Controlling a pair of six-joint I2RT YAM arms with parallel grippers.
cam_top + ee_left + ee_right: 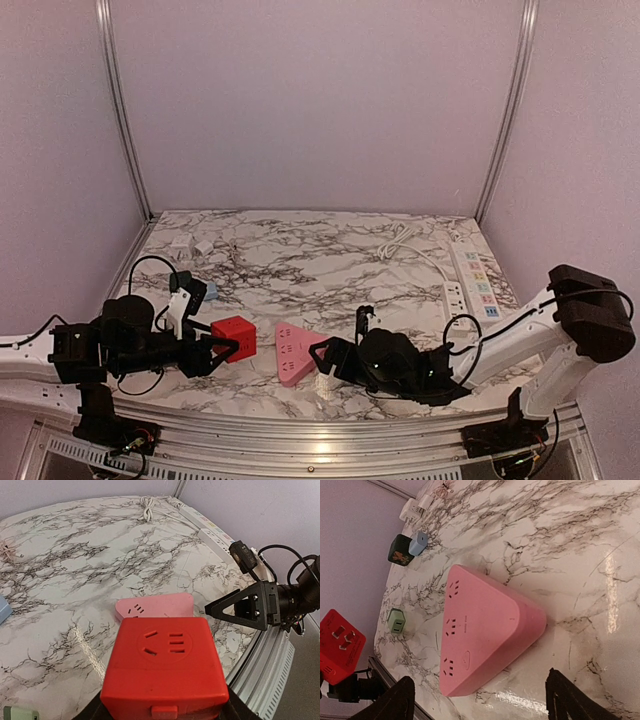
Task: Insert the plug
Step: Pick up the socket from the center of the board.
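Note:
A red cube plug adapter (234, 338) is gripped by my left gripper (222, 346), just left of the pink triangular socket block (297, 352). In the left wrist view the cube (167, 665) fills the foreground, socket face up, with the pink block (155, 611) just beyond it. In the right wrist view the cube (340, 645) shows its metal prongs at the far left. My right gripper (335, 360) is open, its fingers (395, 700) straddling the near corner of the pink block (480, 630) without touching it.
A white power strip (470, 275) and a coiled white cable (400, 240) lie at the right and back. Small adapters lie on the left: green (396, 621), blue (418, 543), black (400, 550) and white (190, 243). The table's metal front edge (330, 440) is close.

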